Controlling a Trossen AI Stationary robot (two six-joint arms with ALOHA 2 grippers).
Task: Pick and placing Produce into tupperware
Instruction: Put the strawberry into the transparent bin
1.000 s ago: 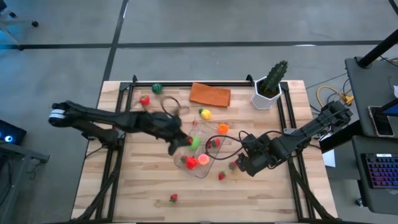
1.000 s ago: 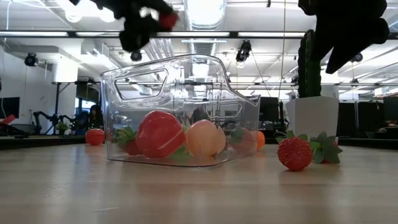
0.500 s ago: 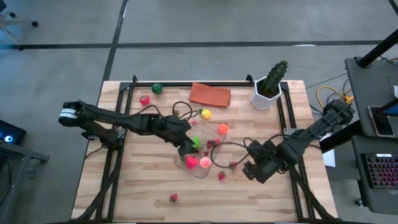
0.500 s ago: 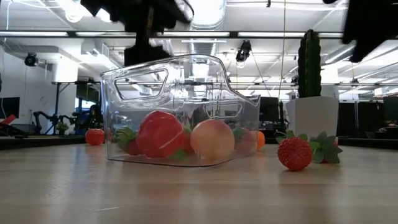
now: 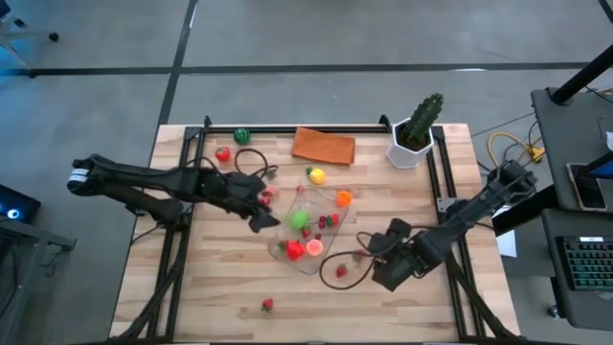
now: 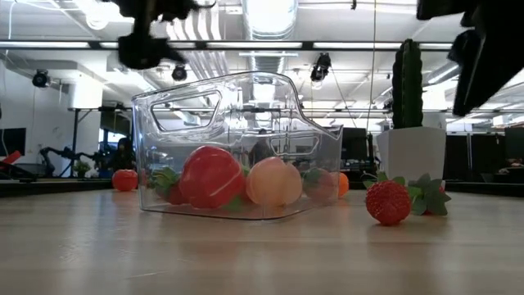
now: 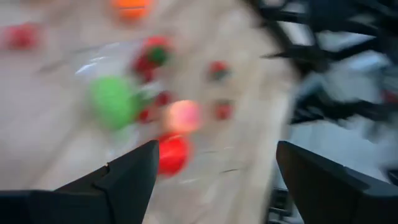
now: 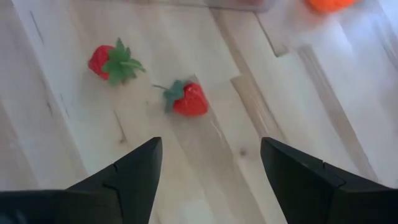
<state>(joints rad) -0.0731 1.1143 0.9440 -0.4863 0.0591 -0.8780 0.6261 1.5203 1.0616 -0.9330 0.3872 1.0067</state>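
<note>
Two strawberries (image 8: pixel 185 99) lie loose on the desk (image 5: pixel 220 287) right ahead of the right pincer (image 5: pixel 381 272), whose fingers stand apart with nothing between them; the pair sits between that pincer and the container's near corner. Judged from the aim, this arm is lining up on one of them. A third strawberry (image 5: pixel 267 305) lies alone near the desk's front edge, well apart from everything, with bare wood all round it and easy to reach from above.

Mid-desk: the clear container (image 5: pixel 308 257) holds a green piece (image 5: pixel 300 218), a red piece (image 5: pixel 294 250) and a peach-coloured one (image 5: pixel 315 249), plus smaller red bits. The low view shows its walls rising above the fruit, so what is dropped in should stay in. Left pincer (image 5: pixel 261 220) is just beside the container's left side, fingers apart and empty, over bare wood. Room to that side is open.

Farther back: a yellow piece (image 5: pixel 315 175) and an orange piece (image 5: pixel 343 198) lie just beyond the container, near enough that a descending pincer could nudge the wall. A red piece (image 5: pixel 222 153) and a dark green one (image 5: pixel 241 136) sit near the back-left corner, close to the frame rail, so the approach is tighter there. The orange cloth (image 5: pixel 324 146) and potted cactus (image 5: pixel 418 127) hold the back edge, clear of the working area.
</note>
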